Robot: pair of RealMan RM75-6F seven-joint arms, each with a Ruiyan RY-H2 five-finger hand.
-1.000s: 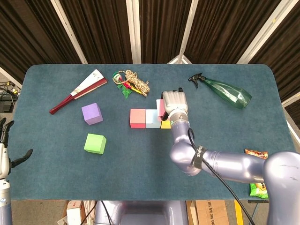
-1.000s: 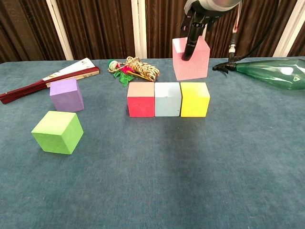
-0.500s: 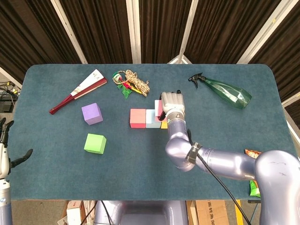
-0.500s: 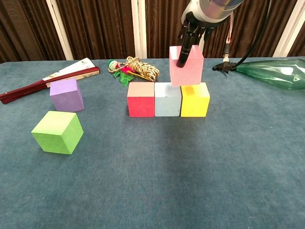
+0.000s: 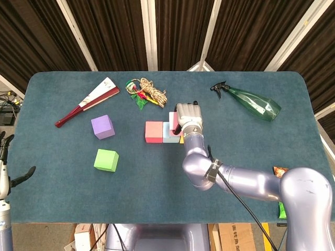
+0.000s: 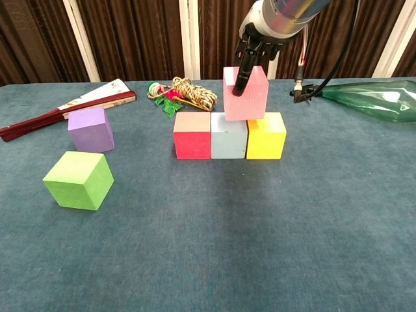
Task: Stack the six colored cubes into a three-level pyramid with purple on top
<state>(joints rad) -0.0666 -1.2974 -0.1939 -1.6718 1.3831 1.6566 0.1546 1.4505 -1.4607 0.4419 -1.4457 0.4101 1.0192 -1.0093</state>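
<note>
Chest view, near to far: green cube [image 6: 78,179] at 8 o'clock, purple cube [image 6: 91,129] behind it, then the red [image 6: 192,135], pale blue [image 6: 229,134] and yellow [image 6: 265,135] cubes in a touching row. Right hand [image 6: 257,40] pinches the pink cube [image 6: 245,93] from above, over the blue-yellow seam, slightly tilted; left hand [image 5: 5,170], at 8 o'clock in head view, holds nothing, fingers apart. Cubes look like light, matte foam: likely grippy, slightly squashy, best taken on opposite flat faces.

On your worktop [image 5: 63,157], a folded fan [image 5: 88,101] lies at ten o'clock, a rope bundle [image 5: 147,92] at twelve, a green spray bottle [image 5: 250,103] at two, a snack packet [image 5: 283,172] at four.
</note>
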